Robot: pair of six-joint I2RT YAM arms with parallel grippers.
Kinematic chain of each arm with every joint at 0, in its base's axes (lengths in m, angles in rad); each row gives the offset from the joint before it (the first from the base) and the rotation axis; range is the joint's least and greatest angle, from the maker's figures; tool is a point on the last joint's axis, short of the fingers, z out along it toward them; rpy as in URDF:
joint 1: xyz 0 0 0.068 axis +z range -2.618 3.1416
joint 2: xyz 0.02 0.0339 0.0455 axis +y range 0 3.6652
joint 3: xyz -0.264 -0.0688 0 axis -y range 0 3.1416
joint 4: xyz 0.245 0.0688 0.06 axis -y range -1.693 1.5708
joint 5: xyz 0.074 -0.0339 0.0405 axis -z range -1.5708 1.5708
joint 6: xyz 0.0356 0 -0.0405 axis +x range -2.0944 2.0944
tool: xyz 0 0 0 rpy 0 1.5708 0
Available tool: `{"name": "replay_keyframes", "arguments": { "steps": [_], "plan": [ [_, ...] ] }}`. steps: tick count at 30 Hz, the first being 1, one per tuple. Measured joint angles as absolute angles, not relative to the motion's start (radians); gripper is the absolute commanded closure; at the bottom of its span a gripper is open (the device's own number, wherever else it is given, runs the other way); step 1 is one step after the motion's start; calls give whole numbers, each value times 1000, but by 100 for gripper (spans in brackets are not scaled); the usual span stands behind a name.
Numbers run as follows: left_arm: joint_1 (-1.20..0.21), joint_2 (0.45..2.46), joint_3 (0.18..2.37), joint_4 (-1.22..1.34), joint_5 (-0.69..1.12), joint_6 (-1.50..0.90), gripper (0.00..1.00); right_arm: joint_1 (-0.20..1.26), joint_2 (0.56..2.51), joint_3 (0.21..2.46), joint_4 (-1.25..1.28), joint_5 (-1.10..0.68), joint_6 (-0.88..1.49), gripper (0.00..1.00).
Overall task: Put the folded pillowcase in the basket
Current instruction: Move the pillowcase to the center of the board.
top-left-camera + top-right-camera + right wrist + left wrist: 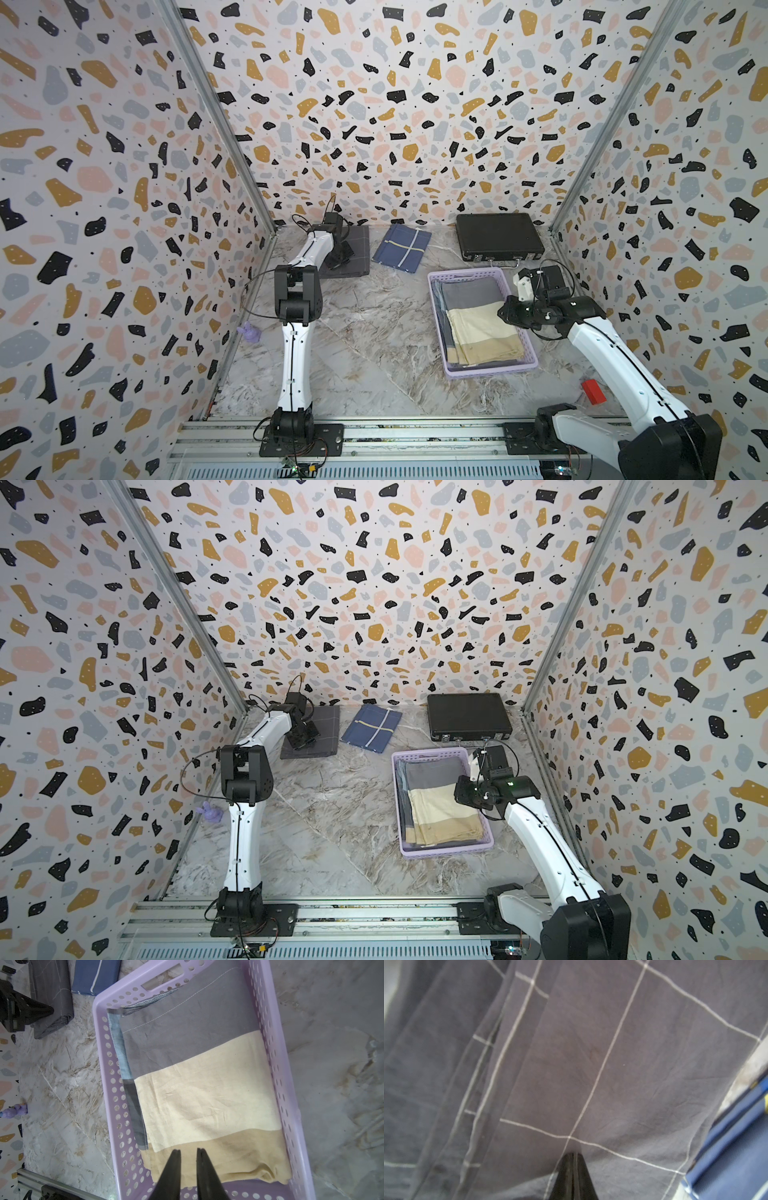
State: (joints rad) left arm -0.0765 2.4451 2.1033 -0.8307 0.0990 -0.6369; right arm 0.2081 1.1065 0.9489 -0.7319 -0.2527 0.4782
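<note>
Grey pillowcase with thin white lines lies folded on the table, far left, well apart from the basket. The left arm hides its left part. On it, the left gripper is closed tight, tips pushed onto the cloth; I cannot tell if any cloth is pinched. A blue pillowcase lies just beside it. Bare table lies between these and the basket, near right. Inside the basket lies a folded striped cloth, grey, cream and tan. The right gripper hangs over it, open a crack, holding nothing.
</note>
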Motion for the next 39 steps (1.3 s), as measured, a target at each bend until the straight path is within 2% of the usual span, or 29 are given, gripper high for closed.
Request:
{"name": "replay_keyframes", "arguments": {
  "steps": [10,17,20,26,29,32,34,36,38,39],
  "plan": [
    [-161,2041,1464,-800,138,-711,100,210,986,970,-743,-297,531,79],
    [-393,1780,1100,-731,126,-825,100,210,879,1008,-774,-314,559,78],
    [-494,1691,1002,-722,126,-880,100,210,868,1016,-794,-325,561,78],
    [-505,1512,960,-731,122,-929,100,231,907,1023,-806,-349,560,74],
    [-498,1409,979,-752,110,-927,83,291,947,1038,-805,-344,559,70],
    [-459,1364,1061,-802,89,-879,59,424,1013,1066,-796,-306,556,61],
    [-370,1362,1127,-817,93,-830,44,527,1075,1090,-785,-279,556,51],
    [-266,1380,1183,-827,85,-780,34,636,1162,1121,-766,-251,549,36],
    [-169,1421,1234,-842,74,-725,19,740,1274,1162,-746,-207,543,31],
    [-136,1446,1252,-847,65,-701,18,775,1321,1180,-739,-188,539,29]
  ]
}}
